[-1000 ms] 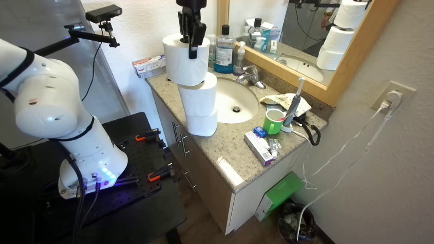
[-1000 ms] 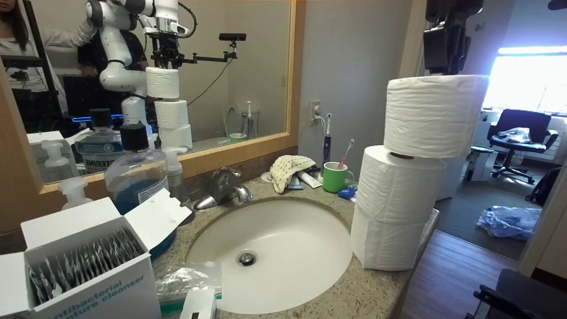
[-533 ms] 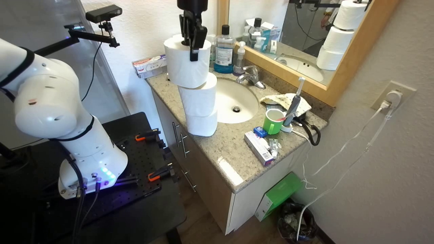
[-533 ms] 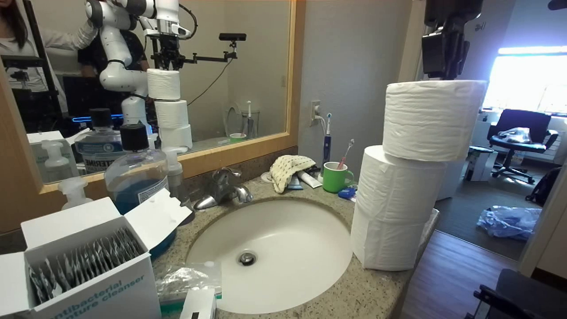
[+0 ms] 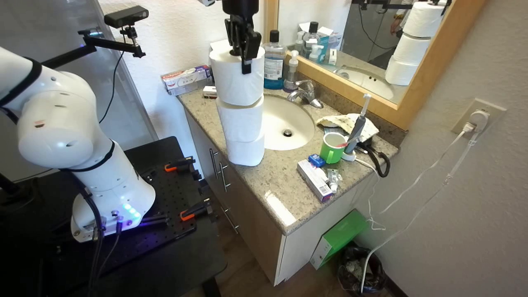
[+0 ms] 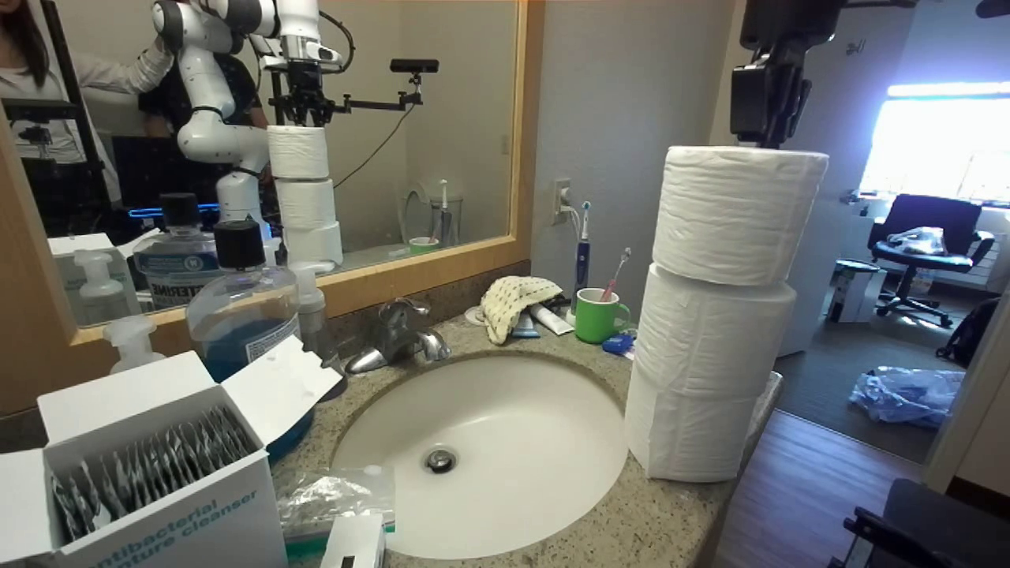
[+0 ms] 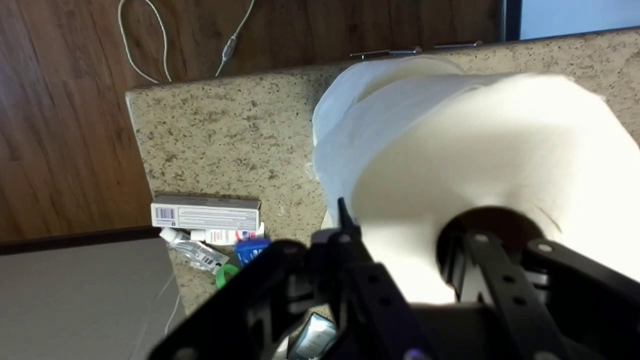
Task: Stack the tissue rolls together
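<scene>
Speckled beige granite counter (image 5: 268,177) is carrying the load near its edge, beside the white oval sink (image 6: 513,418). Three plump white cylindrical toilet-paper rolls (image 5: 240,119) are standing one above another. Two are in place: the bottom roll (image 6: 686,434) is resting on the granite, the middle roll (image 6: 714,331) is sitting directly on it. The top roll (image 6: 738,217) is lying closely in line over the middle one in both exterior views; the two appear to be meeting, but whether full weight is bearing down, I cannot tell. The black two-finger gripper (image 5: 240,60) is pinching its paper wall, outer finger (image 5: 246,64) pressing outside, inner one reaching into the small dark core hole (image 7: 500,220).

Status: judging the stacking nearly complete. Apparently remaining: confirming seating, releasing, and lifting clear without dragging the roll off-centre.
</scene>
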### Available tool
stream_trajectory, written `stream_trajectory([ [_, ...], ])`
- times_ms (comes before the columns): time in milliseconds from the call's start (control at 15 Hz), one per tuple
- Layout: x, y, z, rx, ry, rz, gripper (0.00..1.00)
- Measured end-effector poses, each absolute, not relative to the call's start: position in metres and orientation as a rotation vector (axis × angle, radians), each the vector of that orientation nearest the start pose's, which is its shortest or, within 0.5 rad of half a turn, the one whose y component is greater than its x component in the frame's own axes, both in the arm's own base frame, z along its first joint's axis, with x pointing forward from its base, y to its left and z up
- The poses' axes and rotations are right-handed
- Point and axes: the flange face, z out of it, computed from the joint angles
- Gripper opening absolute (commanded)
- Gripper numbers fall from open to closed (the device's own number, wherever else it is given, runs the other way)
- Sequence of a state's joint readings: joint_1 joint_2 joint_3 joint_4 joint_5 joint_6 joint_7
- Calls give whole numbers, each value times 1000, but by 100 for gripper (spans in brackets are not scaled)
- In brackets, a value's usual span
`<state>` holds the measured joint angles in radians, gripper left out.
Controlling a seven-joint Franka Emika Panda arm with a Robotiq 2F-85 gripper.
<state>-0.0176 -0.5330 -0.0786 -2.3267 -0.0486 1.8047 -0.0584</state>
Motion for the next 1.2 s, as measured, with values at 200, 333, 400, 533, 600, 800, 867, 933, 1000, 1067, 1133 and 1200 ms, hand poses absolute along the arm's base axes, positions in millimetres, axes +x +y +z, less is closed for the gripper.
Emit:
stream_trajectory([
  [200,391,-46,529,-3148,28,-36,13],
  [333,390,-47,523,-3147,29,-37,13],
  [400,390,-47,521,-3146,30,-37,13],
  [533,389,-48,522,-3145,33,-41,13],
  [600,389,-49,522,-3145,34,-42,13],
  [800,386,-49,523,-3144,34,-48,13],
  [867,385,-48,523,-3144,34,-52,13],
  [933,384,-48,524,-3144,34,-57,13],
  [1000,382,-48,526,-3143,34,-63,13],
  [1067,381,-48,526,-3143,34,-67,13],
  [1133,380,-48,527,-3143,34,-70,13],
  [1200,378,-48,527,-3143,33,-73,40],
])
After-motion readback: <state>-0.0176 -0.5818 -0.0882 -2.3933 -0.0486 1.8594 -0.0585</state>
